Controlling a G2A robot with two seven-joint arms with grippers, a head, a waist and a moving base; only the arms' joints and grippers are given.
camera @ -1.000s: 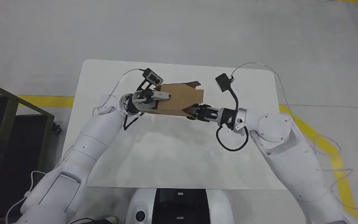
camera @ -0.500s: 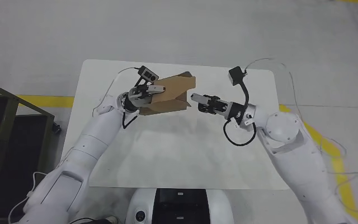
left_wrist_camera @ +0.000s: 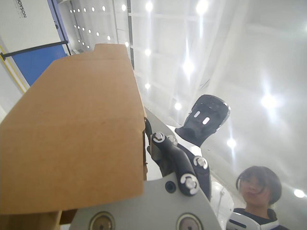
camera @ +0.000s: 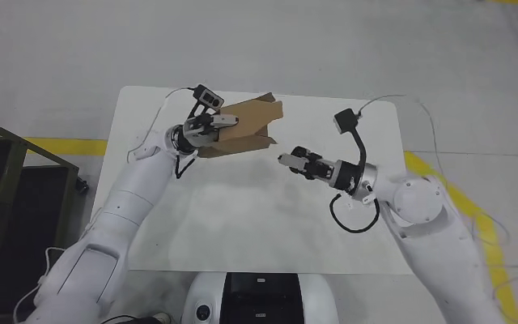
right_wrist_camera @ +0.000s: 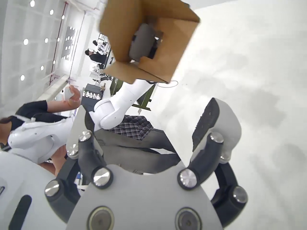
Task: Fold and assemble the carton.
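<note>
The brown carton point(camera: 252, 124) is held above the far left part of the white table point(camera: 243, 235), tilted, its open end with loose flaps facing the right arm. My left gripper point(camera: 223, 121) is shut on one carton wall. In the left wrist view that wall point(left_wrist_camera: 72, 130) covers one finger, and the other finger point(left_wrist_camera: 168, 149) presses against it. My right gripper point(camera: 285, 159) stands open a short way from the carton, touching nothing. In the right wrist view the carton point(right_wrist_camera: 168, 39) hangs beyond its spread fingertips point(right_wrist_camera: 208, 113), and a grey pad point(right_wrist_camera: 141, 41) of the left gripper shows inside.
A dark cart point(camera: 32, 186) stands on the floor left of the table. Yellow floor tape point(camera: 73, 146) runs past both sides. The near half of the table has bare white surface point(right_wrist_camera: 251, 72).
My right gripper has let go of the carton and drawn back toward the near right. The left arm has swung the carton toward the far left and tilted it.
</note>
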